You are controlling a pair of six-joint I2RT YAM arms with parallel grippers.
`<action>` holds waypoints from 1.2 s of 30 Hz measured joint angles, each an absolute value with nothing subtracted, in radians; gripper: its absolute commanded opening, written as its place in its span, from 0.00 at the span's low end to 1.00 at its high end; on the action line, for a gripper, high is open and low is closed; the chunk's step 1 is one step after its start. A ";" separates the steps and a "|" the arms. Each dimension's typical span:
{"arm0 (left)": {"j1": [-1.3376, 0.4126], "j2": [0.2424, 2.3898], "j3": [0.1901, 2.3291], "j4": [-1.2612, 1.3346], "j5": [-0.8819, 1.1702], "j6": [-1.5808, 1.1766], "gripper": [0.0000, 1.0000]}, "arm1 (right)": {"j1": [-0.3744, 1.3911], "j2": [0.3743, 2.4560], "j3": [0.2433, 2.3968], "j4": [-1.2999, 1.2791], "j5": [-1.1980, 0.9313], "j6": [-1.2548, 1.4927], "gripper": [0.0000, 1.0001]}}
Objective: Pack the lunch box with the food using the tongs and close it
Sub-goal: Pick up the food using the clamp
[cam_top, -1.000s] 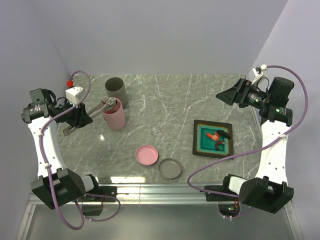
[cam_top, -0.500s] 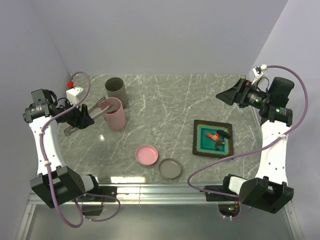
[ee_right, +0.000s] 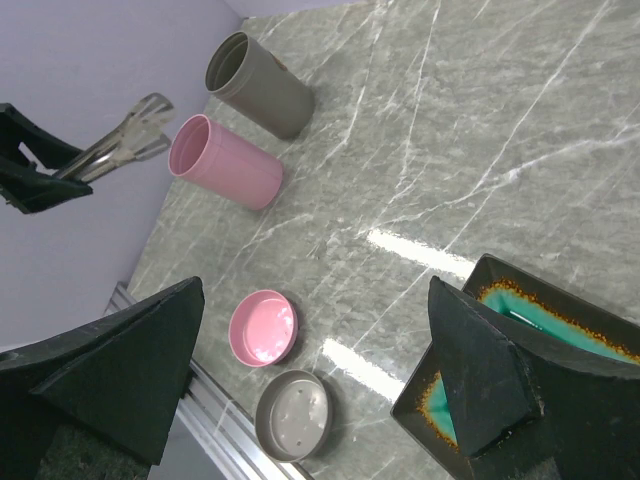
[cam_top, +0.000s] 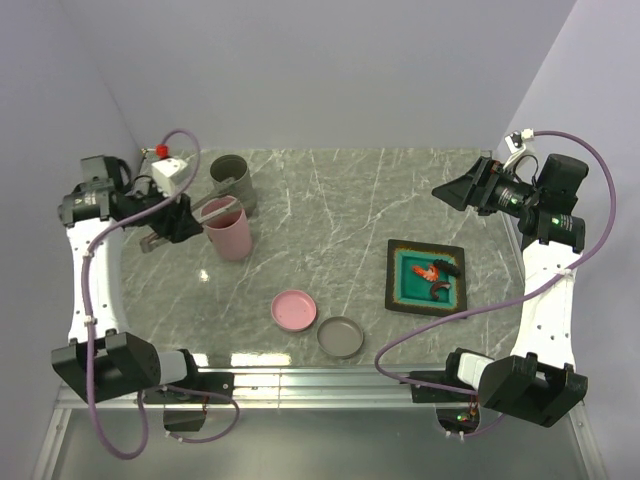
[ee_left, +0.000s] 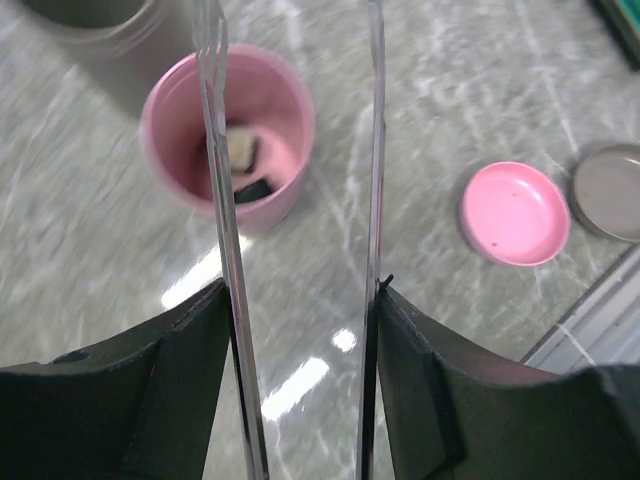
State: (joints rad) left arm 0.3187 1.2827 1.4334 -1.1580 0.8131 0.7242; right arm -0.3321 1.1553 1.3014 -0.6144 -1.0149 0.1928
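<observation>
Clearly, the tongs [ee_left: 372, 150] are thin, stiff and springy metal, light but smooth, so I judge they can slide or turn between the pads. The best hold seems to be at the middle of the two blades, where a squeeze will close the tips. The left gripper [ee_left: 300, 295] clasps them there: each blade lies against the inner face of one finger, and the blades stand apart. They reach toward the pink cup [ee_left: 305, 130], which is just ahead of the gripper and lower. In the cup lies a white block [ee_left: 240, 150] with a dark part beside it. The food is small, light and probably soft. The shrimp [cam_top: 428, 270] has an uneven shape and may slip, so it should be pinched across its body with mild force. It lies on the tray [cam_top: 394, 275] at the right, well apart from the tongs. The right gripper [ee_right: 315, 300] hangs high over the far right side, fingers spread wide, nothing between them.
</observation>
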 measured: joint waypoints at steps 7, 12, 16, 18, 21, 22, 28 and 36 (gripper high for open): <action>-0.011 1.334 1.441 -1.014 0.770 0.624 0.61 | -0.332 1.166 1.310 -0.629 -1.008 0.184 1.00; -0.246 1.488 1.510 -0.925 0.743 0.572 0.61 | -0.332 1.194 1.358 -0.677 -0.976 0.157 1.00; -0.399 1.599 1.547 -0.841 0.713 0.523 0.61 | -0.332 1.208 1.396 -0.700 -0.946 0.138 1.00; -0.470 1.637 1.549 -0.796 0.693 0.491 0.61 | -0.332 1.217 1.419 -0.710 -0.930 0.132 1.00; -0.577 1.681 1.550 -0.743 0.658 0.449 0.60 | -0.332 1.233 1.443 -0.722 -0.915 0.128 1.00; -0.611 1.698 1.556 -0.732 0.649 0.439 0.59 | -0.332 1.238 1.448 -0.722 -0.910 0.128 1.00; -0.768 1.836 1.674 -0.719 0.609 0.412 0.56 | -0.357 1.276 1.477 -0.734 -0.908 0.126 1.00; -0.865 1.988 1.824 -0.714 0.553 0.379 0.53 | -0.385 1.332 1.540 -0.737 -0.910 0.121 1.00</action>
